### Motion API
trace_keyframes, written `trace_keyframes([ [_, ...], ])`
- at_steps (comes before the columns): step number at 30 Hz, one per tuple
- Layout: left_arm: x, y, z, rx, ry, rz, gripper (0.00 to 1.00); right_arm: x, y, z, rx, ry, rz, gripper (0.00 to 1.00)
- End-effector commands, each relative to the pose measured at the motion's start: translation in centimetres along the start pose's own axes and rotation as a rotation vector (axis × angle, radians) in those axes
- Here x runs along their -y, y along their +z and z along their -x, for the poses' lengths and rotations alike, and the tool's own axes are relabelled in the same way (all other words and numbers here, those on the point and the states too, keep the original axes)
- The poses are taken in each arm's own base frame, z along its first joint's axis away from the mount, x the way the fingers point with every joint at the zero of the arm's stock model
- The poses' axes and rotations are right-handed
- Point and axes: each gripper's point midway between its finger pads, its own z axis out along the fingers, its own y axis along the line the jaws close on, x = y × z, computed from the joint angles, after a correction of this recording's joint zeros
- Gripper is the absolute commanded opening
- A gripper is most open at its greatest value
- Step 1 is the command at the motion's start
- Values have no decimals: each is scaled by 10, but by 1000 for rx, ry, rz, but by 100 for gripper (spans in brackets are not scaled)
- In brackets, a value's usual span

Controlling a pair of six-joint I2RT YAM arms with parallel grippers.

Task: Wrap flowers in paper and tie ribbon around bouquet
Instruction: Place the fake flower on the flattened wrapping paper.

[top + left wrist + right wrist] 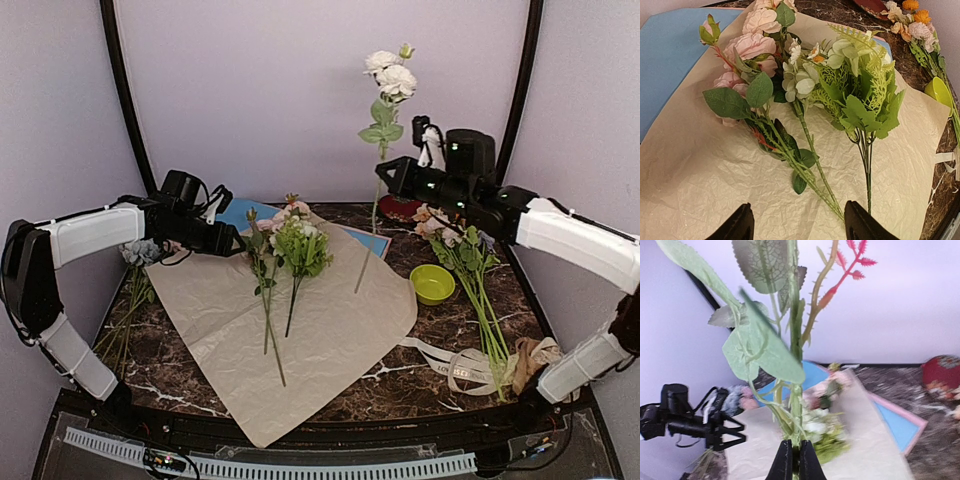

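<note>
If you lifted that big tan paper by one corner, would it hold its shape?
Probably not: the paper looks thin and crinkled, so it would likely sag. It seems light, so the flowers lying on it would probably slide or drag it down.

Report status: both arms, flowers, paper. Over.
Left gripper open above paper. Right gripper shut on white-bloomed stem, held upright. Flowers lie unwrapped on paper; ribbon untouched.

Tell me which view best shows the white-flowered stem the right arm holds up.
Top external: the whole white-flowered stem shows, from blooms to cut end, pinched in the right gripper. The right wrist view shows only its leaves and mid-stem between the shut jaws. The left wrist view misses it.
</note>
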Motion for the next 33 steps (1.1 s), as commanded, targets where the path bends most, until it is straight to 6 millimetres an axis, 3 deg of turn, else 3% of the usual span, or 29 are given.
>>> trace_keyframes([
  [1, -2, -12, 10, 30, 24, 26, 63, -84, 49, -28, 7, 183, 218, 0],
  [5, -2, -15, 11, 40, 31, 35, 63, -128, 97, -96, -129, 227, 266, 0],
  [11, -3, -16, 12, 45, 31, 38, 63, -157, 141, -191, -302, 177, 225, 0],
  [14, -2, -16, 12, 43, 29, 33, 63, -157, 155, -224, -360, 162, 198, 0],
  [19, -2, -17, 12, 45, 29, 35, 63, -132, 166, -266, -418, 160, 118, 0],
  [25, -2, -15, 11, 42, 30, 35, 63, -122, 170, -286, -484, 50, 83, 0],
  [27, -2, -15, 11, 39, 31, 33, 63, -120, 168, -286, -502, 9, 73, 7],
  [30, -3, -15, 11, 40, 32, 41, 63, -116, 161, -274, -491, -42, 47, 18],
  [33, -3, -14, 10, 37, 32, 42, 63, -118, 148, -249, -446, -69, 44, 30],
])
